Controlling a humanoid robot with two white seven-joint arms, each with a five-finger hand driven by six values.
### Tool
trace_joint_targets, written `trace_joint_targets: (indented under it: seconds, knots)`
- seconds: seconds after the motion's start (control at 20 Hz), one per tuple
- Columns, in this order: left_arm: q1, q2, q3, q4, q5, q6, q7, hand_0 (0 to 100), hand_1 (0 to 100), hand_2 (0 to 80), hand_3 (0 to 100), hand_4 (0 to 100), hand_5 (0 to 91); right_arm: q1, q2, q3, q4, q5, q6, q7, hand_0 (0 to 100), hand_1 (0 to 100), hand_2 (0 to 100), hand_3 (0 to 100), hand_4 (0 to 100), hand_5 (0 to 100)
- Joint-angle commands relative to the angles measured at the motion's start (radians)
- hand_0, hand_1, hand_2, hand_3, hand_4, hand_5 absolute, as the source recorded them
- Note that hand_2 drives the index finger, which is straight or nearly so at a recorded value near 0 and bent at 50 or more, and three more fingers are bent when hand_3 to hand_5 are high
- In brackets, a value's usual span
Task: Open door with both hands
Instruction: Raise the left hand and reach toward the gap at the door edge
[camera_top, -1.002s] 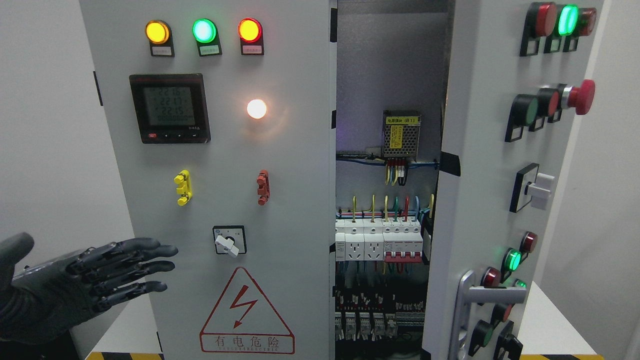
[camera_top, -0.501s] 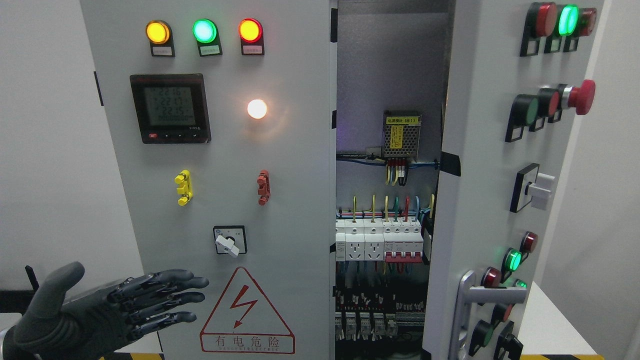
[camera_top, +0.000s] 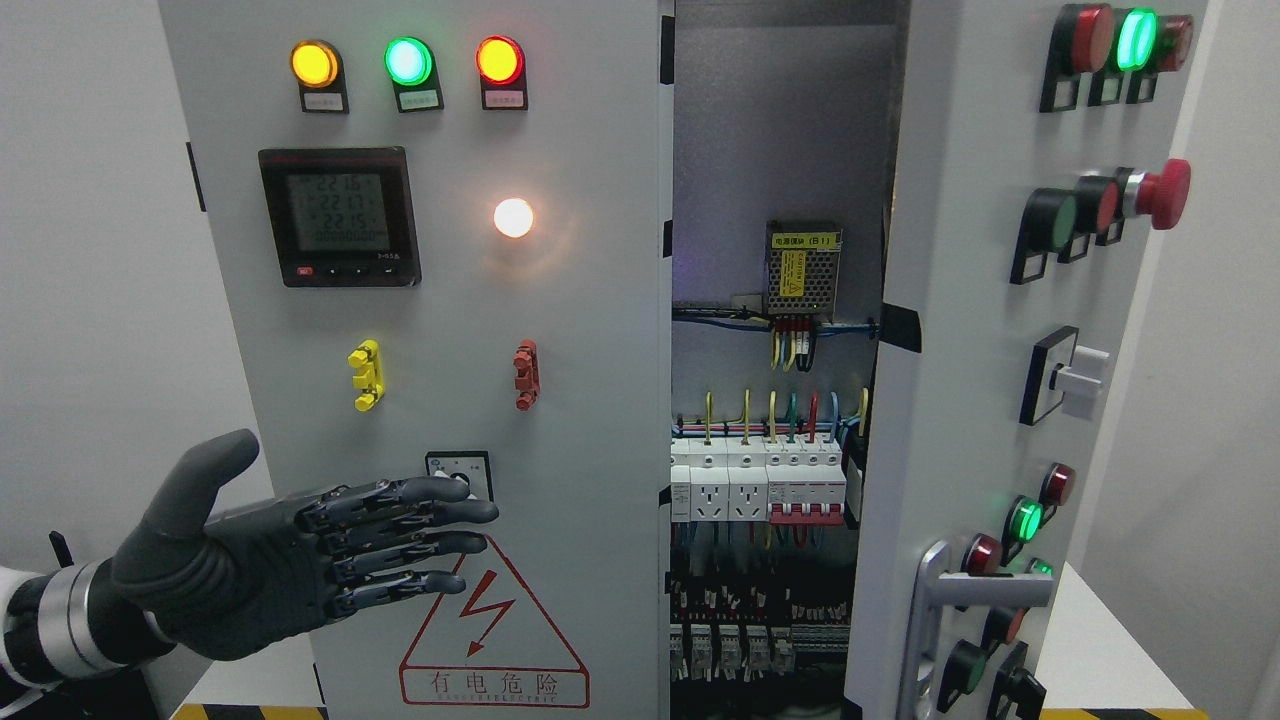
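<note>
Head view: matte jointed robot hand

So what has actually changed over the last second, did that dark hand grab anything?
The left hand, dark grey with open fingers, slid rightward across the closed grey metal left door; its fingertips now cover the small rotary switch. It grasps nothing. The right door stayed ajar, lamps unchanged.

Two grey metal cabinet doors: left door, right door. One black robot hand. Left door: three round indicator lamps along the top edge, amber, green, red; one white lit lamp; one black digital meter; one red-bordered triangular warning label at the bottom edge.
</note>
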Motion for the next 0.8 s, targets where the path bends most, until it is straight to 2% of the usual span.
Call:
trace_joint_targets:
  seconds: [0.0,0.2,0.5,0.7,0.75]
  knots:
    - [-0.190,-0.042,-0.369,-0.013,0.063,0.000,0.010,0,0,0.0,0,0,0.0,0.000,0.000,0.000,-0.032,0.000,0.000,0.000,38,0,0,0,0,0]
    - [-0.373,-0.061,-0.535,-0.013,0.186,0.000,0.010,0,0,0.0,0,0,0.0,0.000,0.000,0.000,-0.032,0.000,0.000,0.000,38,0,0,0,0,0]
    - [-0.393,-0.140,-0.537,-0.006,0.198,-0.001,0.024,0,0,0.0,0,0,0.0,0.000,0.000,0.000,-0.032,0.000,0.000,0.000,38,0,0,0,0,0]
    - [-0.399,-0.217,-0.517,-0.006,0.209,-0.012,0.111,0,0,0.0,0,0,0.0,0.000,0.000,0.000,-0.032,0.000,0.000,0.000,38,0,0,0,0,0]
    - [-0.390,-0.248,-0.482,-0.001,0.207,-0.013,0.129,0,0,0.0,0,0,0.0,0.000,0.000,0.000,-0.032,0.000,0.000,0.000,38,0,0,0,0,0]
